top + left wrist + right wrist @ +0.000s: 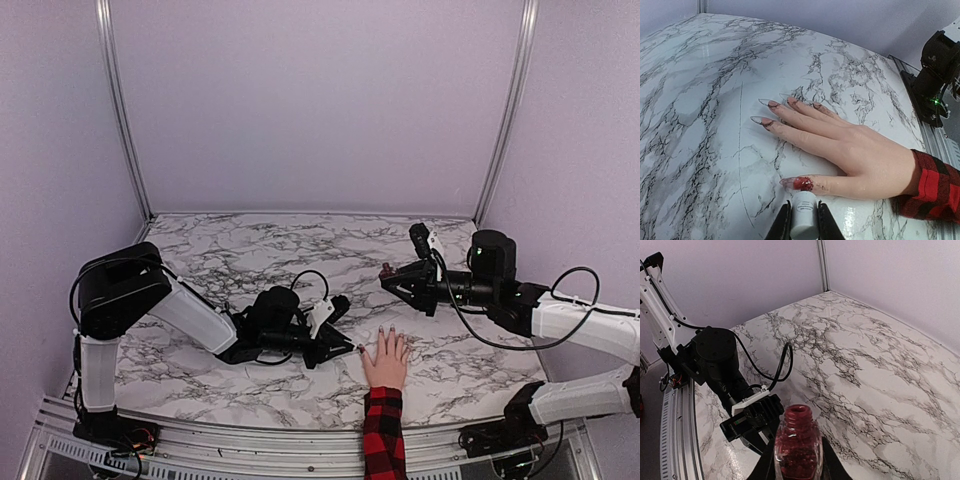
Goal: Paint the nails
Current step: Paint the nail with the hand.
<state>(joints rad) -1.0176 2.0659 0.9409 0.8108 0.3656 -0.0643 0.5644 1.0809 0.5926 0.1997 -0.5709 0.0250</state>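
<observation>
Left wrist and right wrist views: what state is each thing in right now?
hand: flat on the marble, palm down, fingers spread.
thumbnail: smeared red.
other nails: no red showing.
polish bottle: uncapped, red polish inside.
brush cap: white, pointed at the thumbnail.
left claw: shut on brush cap.
right claw: shut on polish bottle.

The tabletop [700, 75] is smooth, printed with grey-veined marble, and has a soft sheen. The nails [759, 120] are long, clear and glossy; the thumbnail [792, 182] carries wet-looking red glitter polish. The human hand [860, 155] has smooth, matt skin, and its sleeve [935, 187] is soft woven cloth in red-and-black plaid. The left hand [803, 207] has matt black plastic fingers [782, 226] around a smooth white plastic brush cap [804, 220]. The nail-polish bottle [799, 452] is clear glossy glass with red glitter inside. The frame posts [120, 110] are brushed metal.
</observation>
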